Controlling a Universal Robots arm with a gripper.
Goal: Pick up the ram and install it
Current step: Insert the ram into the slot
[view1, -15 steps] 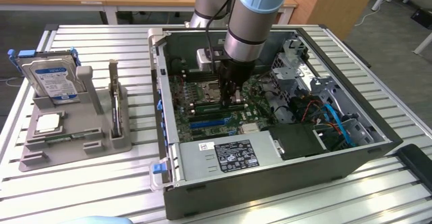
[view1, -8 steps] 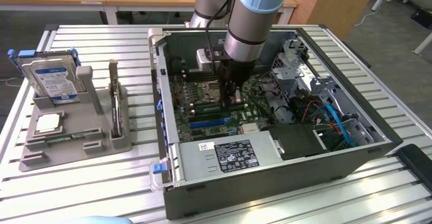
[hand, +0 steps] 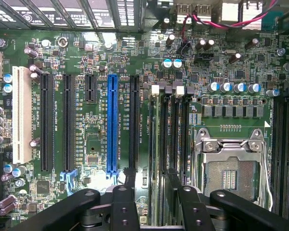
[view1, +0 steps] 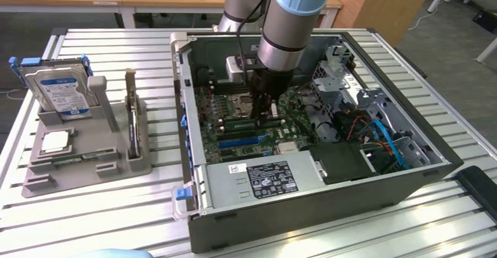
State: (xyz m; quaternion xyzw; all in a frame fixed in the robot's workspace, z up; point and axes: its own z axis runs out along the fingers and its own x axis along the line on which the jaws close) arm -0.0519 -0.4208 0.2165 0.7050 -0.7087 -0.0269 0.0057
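Where the tool (hand: 155,195) hangs above the memory slots (hand: 169,134) | jaws: apart | motherboard (hand: 82,53): inside open case (view1: 311,214)

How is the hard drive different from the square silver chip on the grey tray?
The hard drive stands upright; the chip lies flat. The hard drive is bigger and has a blue label; the chip is smaller and square. Both are silver and sit in the grey tray.

Downward-pointing claw (hand: 154,186), fingers (hand: 124,208) apart.
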